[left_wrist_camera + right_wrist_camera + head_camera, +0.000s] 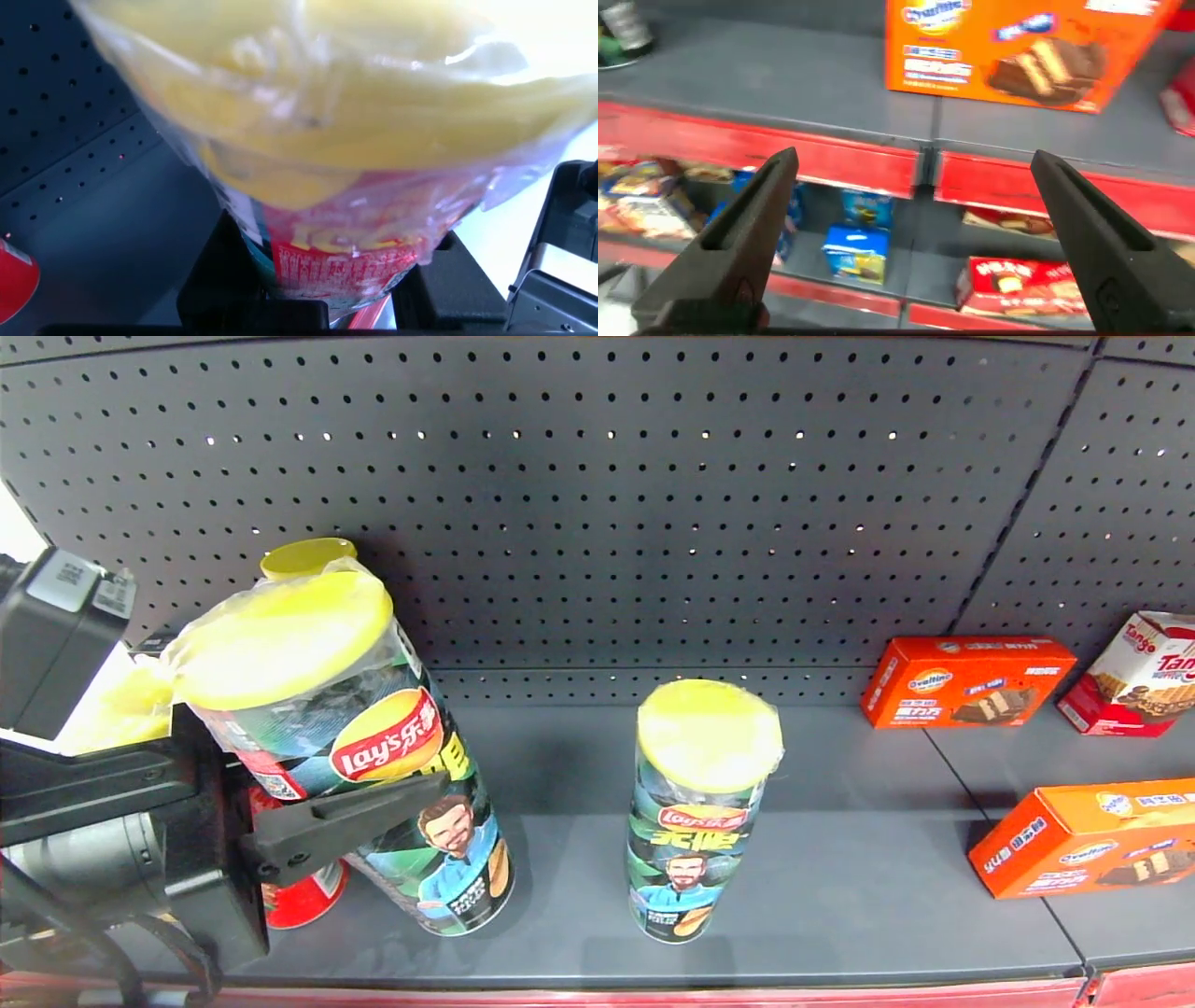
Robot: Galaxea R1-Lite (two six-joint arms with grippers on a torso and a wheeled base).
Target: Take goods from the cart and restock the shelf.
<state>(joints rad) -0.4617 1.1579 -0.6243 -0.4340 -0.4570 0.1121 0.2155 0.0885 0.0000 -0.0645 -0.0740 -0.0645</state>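
Shelf board [840,896], pegboard back panel [653,504] behind it. At the left a tilted chip can [355,728] sits clamped in the left gripper [392,784], with a further can's lid [303,555] behind it and a partly hidden can [303,901] beside its base, under the gripper. A second chip can [695,812] stands upright at centre, well apart. At the right one wafer box [966,679] lies at the back near the panel, a tilted snack box [1144,672] just right of it, another wafer box [1088,835] in front of both.
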